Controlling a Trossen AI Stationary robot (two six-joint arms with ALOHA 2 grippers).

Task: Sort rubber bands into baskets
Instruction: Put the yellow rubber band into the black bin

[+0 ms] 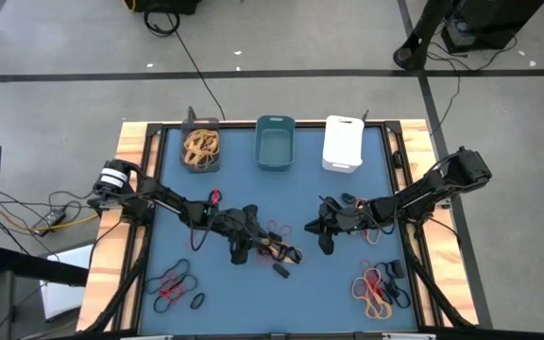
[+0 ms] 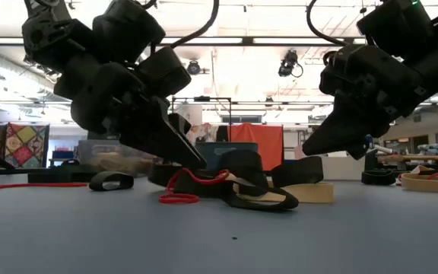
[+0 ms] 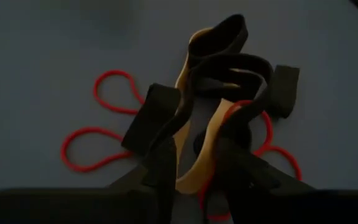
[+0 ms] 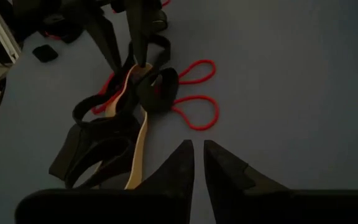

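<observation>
A tangle of rubber bands [image 1: 277,247] lies mid-table: a tan band [image 3: 194,171], wide black bands [image 3: 229,65] and thin red loops [image 3: 95,134]. My left gripper [image 3: 197,177] is down at this tangle, slanting down, open, with one finger on each side of the tan band. My right gripper [image 4: 197,155] hangs shut and empty above the mat, to the tangle's right [image 1: 325,234]. At the far edge stand the three baskets: dark grey [image 1: 201,149] holding tan bands, teal [image 1: 275,144] and white [image 1: 343,144]. My left gripper's fingers [image 3: 163,165] straddle the tan band [image 3: 191,155], which lies on the mat among the black bands. I cannot tell whether the fingers touch it.
More rubber bands lie in heaps near the front left [image 1: 173,288] and front right [image 1: 378,288] of the blue mat. A single black band [image 1: 280,271] lies just in front of the tangle. Wooden rails border the mat on both sides.
</observation>
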